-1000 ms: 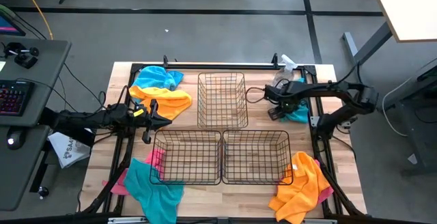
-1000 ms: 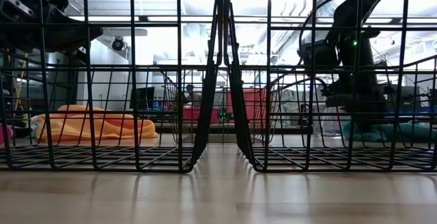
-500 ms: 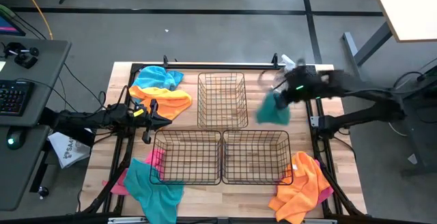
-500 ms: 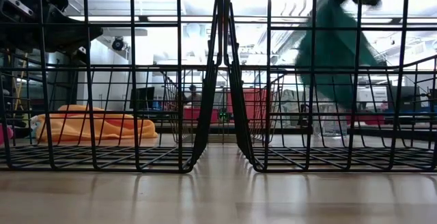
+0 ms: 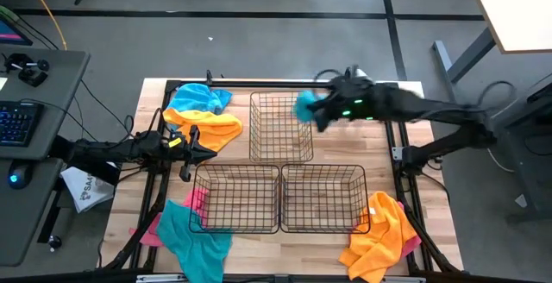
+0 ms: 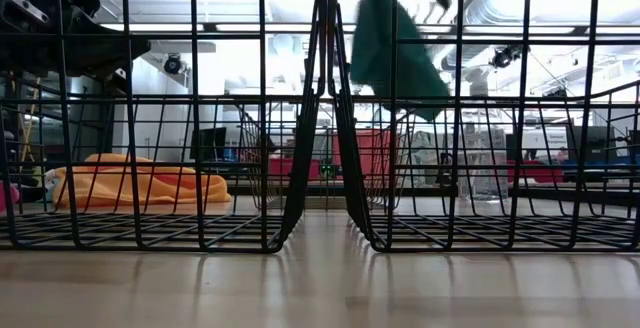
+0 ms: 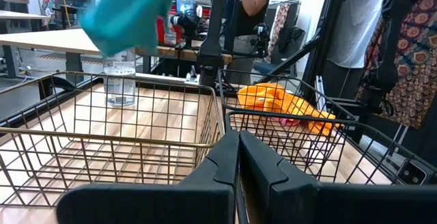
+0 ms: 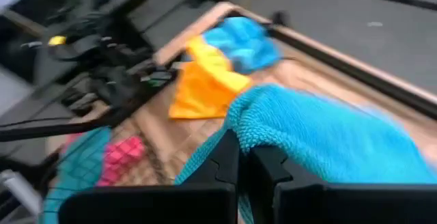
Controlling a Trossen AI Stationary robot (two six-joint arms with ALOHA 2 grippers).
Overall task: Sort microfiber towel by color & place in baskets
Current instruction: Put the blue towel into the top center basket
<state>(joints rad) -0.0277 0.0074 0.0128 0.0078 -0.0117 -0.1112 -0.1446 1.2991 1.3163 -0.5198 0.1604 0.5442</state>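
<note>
My right gripper (image 5: 321, 110) is shut on a teal towel (image 5: 306, 106) in the air over the right rim of the far basket (image 5: 280, 149). In the low view the teal towel (image 6: 395, 43) hangs high behind the near right basket. Two more wire baskets, the near left basket (image 5: 237, 198) and the near right basket (image 5: 323, 198), stand side by side at the near edge. My left gripper (image 5: 194, 141) waits shut at the table's left side, beside an orange towel (image 5: 211, 129) that lies flat on the table. My right gripper pinches a bunched fold of the teal towel (image 8: 249, 125) between its two fingers, reaching in from the table's right side. The towel (image 6: 395, 43) is lifted clear of table and baskets. It hangs slack below the fingers.
A blue towel (image 5: 200, 98) lies at the far left corner. A teal towel (image 5: 194, 238) and a pink towel (image 5: 196, 202) lie near left, and an orange towel (image 5: 379, 231) lies near right. A clear bottle (image 7: 121, 80) stands at the far right.
My right gripper has picked the teal towel up off the table's far right side. It has carried the towel up and toward the left edge, to the far basket's right rim. The towel is now lifted clear and swings below the fingers.
</note>
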